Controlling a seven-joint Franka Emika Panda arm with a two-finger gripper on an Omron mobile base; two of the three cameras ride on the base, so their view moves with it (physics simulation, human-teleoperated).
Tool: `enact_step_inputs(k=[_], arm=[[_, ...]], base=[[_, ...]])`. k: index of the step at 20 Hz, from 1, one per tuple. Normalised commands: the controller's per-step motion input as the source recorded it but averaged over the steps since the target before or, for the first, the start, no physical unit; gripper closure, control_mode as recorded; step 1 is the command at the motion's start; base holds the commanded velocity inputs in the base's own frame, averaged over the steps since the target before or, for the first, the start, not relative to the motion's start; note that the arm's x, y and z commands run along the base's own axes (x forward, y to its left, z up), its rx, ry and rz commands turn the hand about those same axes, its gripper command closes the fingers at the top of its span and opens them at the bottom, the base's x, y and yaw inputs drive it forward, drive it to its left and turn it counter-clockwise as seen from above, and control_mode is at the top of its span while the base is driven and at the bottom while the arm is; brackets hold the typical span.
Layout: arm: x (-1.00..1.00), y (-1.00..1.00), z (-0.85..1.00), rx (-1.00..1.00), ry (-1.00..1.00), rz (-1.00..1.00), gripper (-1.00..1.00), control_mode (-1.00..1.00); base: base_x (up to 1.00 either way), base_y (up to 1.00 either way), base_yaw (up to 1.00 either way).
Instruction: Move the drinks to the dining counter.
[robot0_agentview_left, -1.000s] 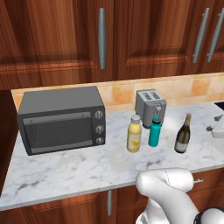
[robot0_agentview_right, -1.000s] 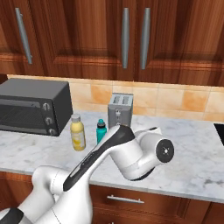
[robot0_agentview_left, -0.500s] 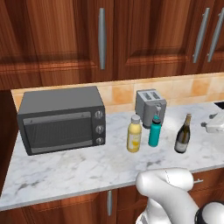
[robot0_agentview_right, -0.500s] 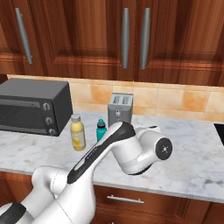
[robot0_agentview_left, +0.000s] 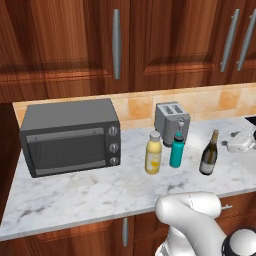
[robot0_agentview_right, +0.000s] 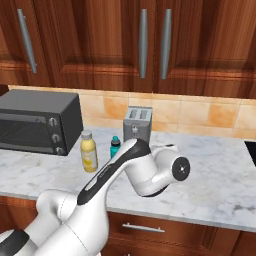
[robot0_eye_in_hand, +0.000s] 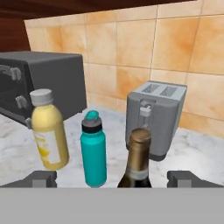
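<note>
1. The step in hand looks like the approach to the wine bottle (robot0_eye_in_hand: 136, 159). It stands upright on the marble kitchen counter (robot0_agentview_left: 90, 192), the rightmost of three drinks in the left base view, a little apart from the teal bottle (robot0_agentview_left: 176, 150). No drink has reached the dining counter yet.
2. The gripper (robot0_eye_in_hand: 111, 178) has its jaws spread fully wide and holds nothing. In the hand view the two fingertips (robot0_eye_in_hand: 40, 178) sit either side of the wine bottle's neck, which rises right of the midpoint between them, with the teal bottle also between them, so the line-up still needs a shift to the right.
3. Go straight ahead once the bottle is centred. I judge the body a safer place to grip than the thin neck, so drop the hand a little before closing, if the reach allows.
4. Mind the neighbours. The teal bottle stands just beside the wine bottle on its left in the hand view, and the yellow bottle (robot0_eye_in_hand: 48, 130) is further left. The finger on that side must pass between teal and wine without nudging either; a tall narrow bottle is likely to tip.
5. The toaster (robot0_eye_in_hand: 155, 118) stands behind, so stop before pushing the bottle back into it.
6. Close slowly, then lift straight up before swinging away.
</note>
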Motion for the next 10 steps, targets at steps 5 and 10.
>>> enact_step_inputs(k=[5,10], arm=[[0.29,0.04,-0.18,0.01,0.00,0.00,-1.00,-1.00],[0.35,0.00,-0.12,0.02,0.00,0.00,-1.00,-1.00]], base=[[0.00,0.00,0.00],[0.00,0.00,0.00]])
